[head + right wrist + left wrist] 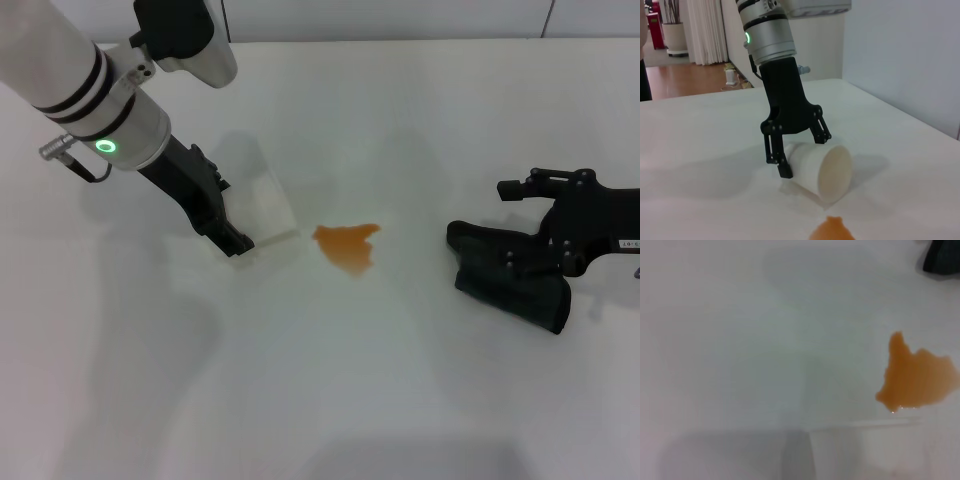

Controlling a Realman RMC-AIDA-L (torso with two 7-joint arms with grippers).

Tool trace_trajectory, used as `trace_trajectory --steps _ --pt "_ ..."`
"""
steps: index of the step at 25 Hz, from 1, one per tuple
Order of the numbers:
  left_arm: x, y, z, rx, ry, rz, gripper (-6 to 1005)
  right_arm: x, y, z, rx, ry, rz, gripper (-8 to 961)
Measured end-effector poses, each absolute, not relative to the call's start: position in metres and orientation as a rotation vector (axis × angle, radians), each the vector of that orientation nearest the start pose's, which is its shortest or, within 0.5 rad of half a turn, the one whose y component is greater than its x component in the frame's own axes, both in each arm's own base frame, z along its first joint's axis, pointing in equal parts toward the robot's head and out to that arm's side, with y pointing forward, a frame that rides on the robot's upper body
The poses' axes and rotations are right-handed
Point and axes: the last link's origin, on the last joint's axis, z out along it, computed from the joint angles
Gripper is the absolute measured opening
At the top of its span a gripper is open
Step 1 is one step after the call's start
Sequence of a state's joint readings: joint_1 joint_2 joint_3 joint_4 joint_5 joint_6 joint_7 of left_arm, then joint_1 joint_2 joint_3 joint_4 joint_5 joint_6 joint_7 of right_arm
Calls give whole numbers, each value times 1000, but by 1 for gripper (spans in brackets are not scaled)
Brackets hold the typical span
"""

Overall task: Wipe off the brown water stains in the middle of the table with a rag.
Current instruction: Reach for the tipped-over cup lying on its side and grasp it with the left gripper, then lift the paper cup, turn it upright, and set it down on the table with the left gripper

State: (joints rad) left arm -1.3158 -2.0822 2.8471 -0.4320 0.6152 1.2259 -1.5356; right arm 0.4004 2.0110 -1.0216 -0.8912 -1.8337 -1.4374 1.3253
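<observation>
The brown water stains (348,245) are sitting as one thin, glossy orange-brown patch of ragged outline near the middle of the table (400,120), a wide, plain white top. The rag (510,275), a dark lumpy cloth, is lying bunched on the table well apart from the patch, toward the right side.
</observation>
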Motion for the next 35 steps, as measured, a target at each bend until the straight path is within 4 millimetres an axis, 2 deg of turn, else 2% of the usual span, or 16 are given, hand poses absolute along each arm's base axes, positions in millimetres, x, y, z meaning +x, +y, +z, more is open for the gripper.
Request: trace_trajectory --steps 7,18,26,35 --pt "-192 427 -41 -2880 -378 615 867 263 333 25 -2734 277 450 869" --pt "-189 430 -40 -2858 -394 598 722 264 333 25 -2733 279 450 869" --pt "-185 432 -40 -2854 -403 583 707 264 332 25 -2733 283 450 869" --pt "-173 454 -14 -2729 -500 330 708 265 332 26 -2728 286 453 869"
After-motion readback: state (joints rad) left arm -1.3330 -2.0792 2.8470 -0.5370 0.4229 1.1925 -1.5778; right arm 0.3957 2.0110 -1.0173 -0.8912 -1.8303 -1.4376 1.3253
